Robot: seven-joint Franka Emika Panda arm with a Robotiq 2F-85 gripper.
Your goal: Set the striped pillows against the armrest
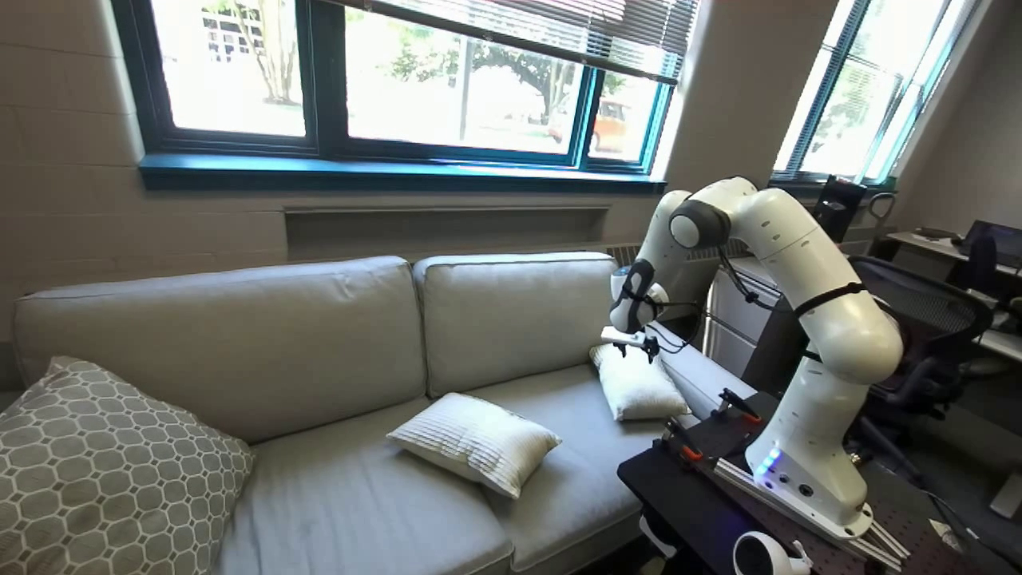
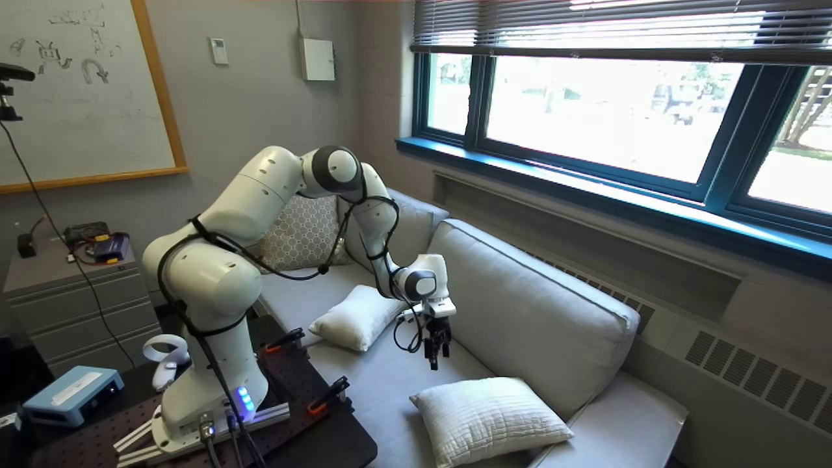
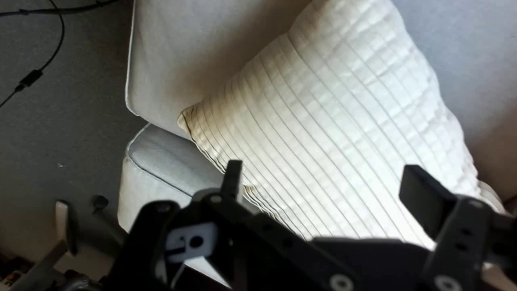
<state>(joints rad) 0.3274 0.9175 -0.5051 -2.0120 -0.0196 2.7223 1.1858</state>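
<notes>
Two cream striped pillows lie on the beige sofa. The nearer-to-armrest pillow (image 1: 639, 387) sits at the seat's end, tilted beside the armrest (image 1: 699, 367), and its side meets it in both exterior views. Its pleats fill much of the wrist view, where this pillow (image 3: 331, 117) lies beyond my fingers. Another striped pillow (image 1: 479, 443) rests flat around the middle of the seat, well away from the armrest. My gripper (image 2: 439, 361) hangs above the seat by the armrest pillow, pointing down. Its jaws stand wide apart, with nothing gripped between them.
A larger lattice-patterned cushion (image 1: 120, 471) leans at the sofa's far end. Tall back cushions (image 2: 526, 318) rise behind the seat. The robot's black table (image 1: 671, 479) with orange-tipped clamps (image 2: 325, 396) borders the sofa's front. Cables (image 2: 409, 338) loop beside the wrist.
</notes>
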